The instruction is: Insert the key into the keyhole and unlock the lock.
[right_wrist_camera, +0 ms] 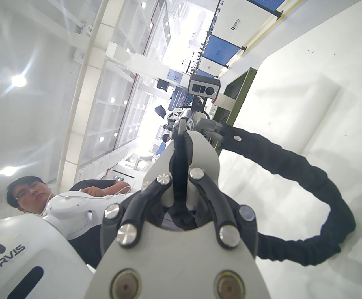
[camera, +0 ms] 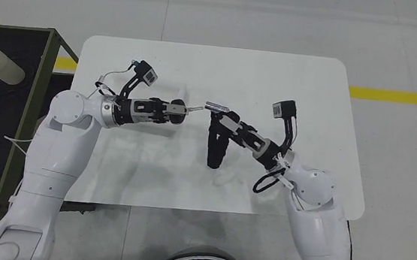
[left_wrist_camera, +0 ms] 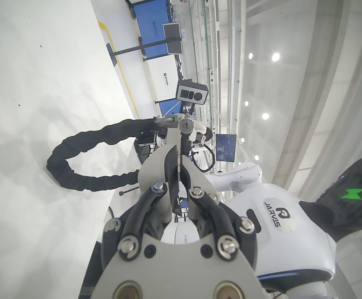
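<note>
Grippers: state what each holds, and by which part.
Left gripper pinches the key by its rear end; right gripper clamps the cable lock on its black cable, just behind the lock head.

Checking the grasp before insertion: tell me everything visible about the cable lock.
The cable lock is a black fabric-sleeved cable bent into a loop, ending in a silver metal head with a round keyhole. The right end effector is shut on the cable just behind the head, holding it above the white table; the loop hangs down and seems to reach the tabletop. The key, in the left end effector, points at the keyhole; whether it is in is unclear.
</note>
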Action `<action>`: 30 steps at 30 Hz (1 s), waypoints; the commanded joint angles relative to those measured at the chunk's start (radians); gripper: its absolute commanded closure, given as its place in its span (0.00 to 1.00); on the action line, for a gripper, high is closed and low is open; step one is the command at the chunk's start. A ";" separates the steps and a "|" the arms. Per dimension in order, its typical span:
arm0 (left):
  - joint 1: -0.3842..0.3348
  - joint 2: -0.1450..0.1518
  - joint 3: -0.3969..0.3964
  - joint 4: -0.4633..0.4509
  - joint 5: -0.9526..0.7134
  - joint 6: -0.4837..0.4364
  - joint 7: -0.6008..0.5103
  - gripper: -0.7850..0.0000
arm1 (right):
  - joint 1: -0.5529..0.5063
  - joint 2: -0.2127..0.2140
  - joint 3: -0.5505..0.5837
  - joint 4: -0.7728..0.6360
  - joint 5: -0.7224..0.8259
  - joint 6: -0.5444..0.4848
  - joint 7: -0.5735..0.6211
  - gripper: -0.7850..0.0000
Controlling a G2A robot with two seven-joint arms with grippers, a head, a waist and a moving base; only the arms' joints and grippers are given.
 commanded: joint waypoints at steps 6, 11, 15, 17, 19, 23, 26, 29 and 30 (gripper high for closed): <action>0.003 -0.002 -0.004 0.017 -0.070 0.038 -0.023 1.00 | 0.002 0.000 0.001 0.000 0.011 0.004 0.001 1.00; 0.046 0.010 -0.048 -0.056 -0.017 0.052 -0.028 1.00 | -0.054 0.009 0.015 -0.059 -0.030 0.015 -0.007 1.00; 0.039 0.028 -0.105 -0.062 0.012 0.091 -0.110 1.00 | -0.039 0.020 0.027 -0.065 0.000 0.071 0.079 1.00; 0.024 0.034 -0.117 -0.040 0.023 0.104 -0.150 1.00 | -0.030 0.024 0.025 -0.065 0.018 0.095 0.108 1.00; 0.006 0.036 -0.109 -0.019 0.008 0.120 -0.198 1.00 | -0.019 0.027 0.019 -0.066 0.034 0.117 0.135 1.00; -0.018 0.040 -0.058 0.017 -0.062 0.168 -0.198 1.00 | 0.005 0.032 0.000 -0.066 0.020 0.146 0.155 1.00; -0.018 0.040 -0.058 0.017 -0.062 0.168 -0.198 1.00 | 0.005 0.032 0.000 -0.066 0.020 0.146 0.155 1.00; -0.018 0.040 -0.058 0.017 -0.062 0.168 -0.198 1.00 | 0.005 0.032 0.000 -0.066 0.020 0.146 0.155 1.00; -0.018 0.040 -0.058 0.017 -0.062 0.168 -0.198 1.00 | 0.005 0.032 0.000 -0.066 0.020 0.146 0.155 1.00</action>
